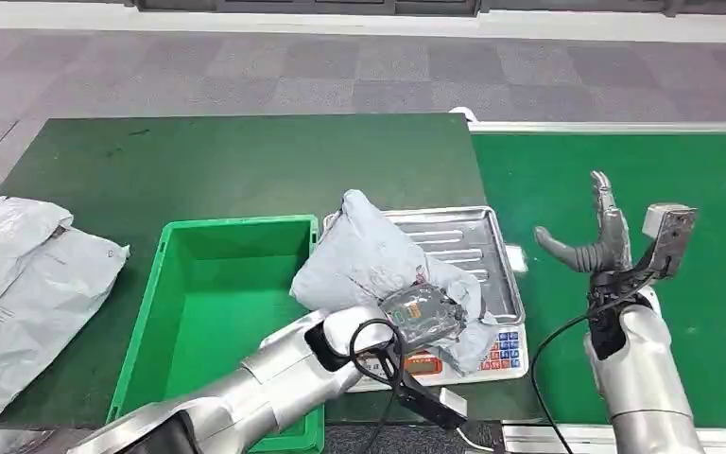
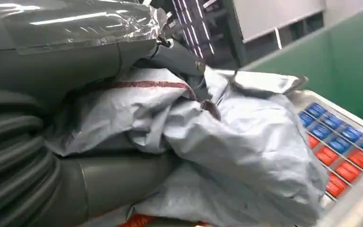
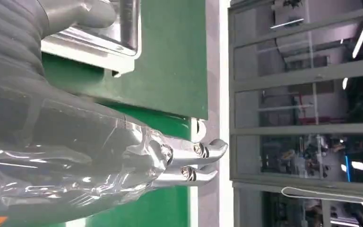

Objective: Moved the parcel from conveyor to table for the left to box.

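Right now the grey plastic parcel (image 1: 378,260) lies crumpled on the metal tray (image 1: 473,248) of a weighing scale (image 1: 501,352), which sits on the green table (image 1: 227,165) just beside the green box (image 1: 217,303); one end of the parcel overhangs the box's near wall. The left hand (image 1: 423,317) grips the parcel's lower end, and in the left wrist view its thumb and fingers (image 2: 179,59) are wrapped around the bunched grey film above the scale's blue and red keys (image 2: 340,146). The right hand (image 1: 597,236) is raised over the green conveyor (image 1: 700,189), fingers spread and holding nothing. Two more grey mail bags (image 1: 19,284) lie flat at the table's far left edge.
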Controlling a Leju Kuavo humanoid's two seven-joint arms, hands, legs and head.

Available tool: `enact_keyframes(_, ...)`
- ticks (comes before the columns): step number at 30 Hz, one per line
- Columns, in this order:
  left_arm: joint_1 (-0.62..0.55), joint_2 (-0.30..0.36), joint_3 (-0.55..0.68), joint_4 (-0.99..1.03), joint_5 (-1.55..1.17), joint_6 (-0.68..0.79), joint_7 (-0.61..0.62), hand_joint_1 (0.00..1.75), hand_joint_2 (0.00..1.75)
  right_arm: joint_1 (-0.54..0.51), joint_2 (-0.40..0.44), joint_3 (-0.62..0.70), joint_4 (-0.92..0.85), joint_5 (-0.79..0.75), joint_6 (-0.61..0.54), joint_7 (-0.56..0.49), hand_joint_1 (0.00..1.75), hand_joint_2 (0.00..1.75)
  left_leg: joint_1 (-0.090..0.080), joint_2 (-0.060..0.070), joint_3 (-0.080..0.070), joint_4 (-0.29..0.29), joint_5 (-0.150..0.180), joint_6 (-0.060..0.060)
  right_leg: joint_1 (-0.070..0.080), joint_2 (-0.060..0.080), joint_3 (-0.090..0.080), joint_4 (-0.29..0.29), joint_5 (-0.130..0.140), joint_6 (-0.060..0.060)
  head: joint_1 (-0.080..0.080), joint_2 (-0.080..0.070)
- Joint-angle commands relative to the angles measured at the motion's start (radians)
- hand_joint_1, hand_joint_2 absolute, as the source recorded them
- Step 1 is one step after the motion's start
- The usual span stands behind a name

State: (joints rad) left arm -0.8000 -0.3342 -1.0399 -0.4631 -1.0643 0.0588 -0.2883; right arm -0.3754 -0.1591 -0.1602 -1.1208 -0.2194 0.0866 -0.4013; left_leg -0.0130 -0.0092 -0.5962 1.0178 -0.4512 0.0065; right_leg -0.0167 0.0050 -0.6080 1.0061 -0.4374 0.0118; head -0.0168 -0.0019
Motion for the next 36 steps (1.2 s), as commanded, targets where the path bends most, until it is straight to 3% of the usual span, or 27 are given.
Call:
enact_keyframes(1, -0.028, -0.015, -0.042, 0.063, -0.033, 0.091, 0.113, 1.75, 1.75, -0.021, 0.003, 0.010, 0.009, -0.008, -0.010, 0.008, 0.00, 1.75, 0.001, 0.003, 0.001, -0.001, 0.000, -0.002, 0.001, 0.002, 0.000, -0.001, 0.001, -0.001, 0.000, 0.000)
enact_keyframes(12, -0.023, -0.015, -0.046, 0.059, -0.046, 0.129, 0.135, 1.75, 1.75, -0.013, 0.005, 0.004, -0.004, -0.011, -0.011, 0.009, 0.00, 1.75, 0.001, 0.003, 0.002, -0.001, 0.001, -0.004, 0.001, 0.002, 0.001, -0.001, 0.001, -0.001, 0.000, 0.000)
enact_keyframes(20, -0.095, -0.013, 0.152, -0.176, 0.217, 0.242, 0.131, 1.75, 1.75, 0.096, 0.046, -0.066, -0.157, -0.001, -0.025, 0.042, 0.00, 1.75, 0.001, -0.001, -0.002, 0.002, 0.002, -0.004, 0.001, -0.002, -0.002, 0.001, 0.001, -0.002, 0.000, 0.000)
enact_keyframes(24, -0.068, 0.031, 0.287, -0.366, 0.210, 0.235, 0.124, 1.75, 1.75, 0.085, 0.060, -0.071, -0.146, 0.011, -0.023, 0.047, 0.00, 1.75, 0.002, 0.000, -0.001, 0.001, 0.000, -0.004, 0.002, -0.001, -0.001, 0.000, 0.000, -0.002, 0.000, 0.000)
enact_keyframes(28, -0.095, 0.067, 0.348, -0.365, 0.031, 0.348, 0.172, 1.75, 1.75, -0.020, 0.070, -0.049, -0.053, 0.029, -0.037, 0.055, 0.00, 1.75, 0.001, 0.008, -0.002, 0.001, 0.000, -0.004, 0.001, 0.007, -0.004, 0.002, 0.002, -0.002, 0.000, 0.000)
enact_keyframes(36, -0.063, 0.115, 0.440, -0.405, -0.261, 0.464, 0.295, 1.75, 1.75, -0.009, 0.043, -0.065, -0.029, 0.015, -0.034, 0.045, 0.00, 1.75, 0.002, 0.005, 0.000, -0.002, 0.002, -0.004, 0.002, 0.004, -0.001, -0.002, 0.002, -0.002, 0.000, 0.000)
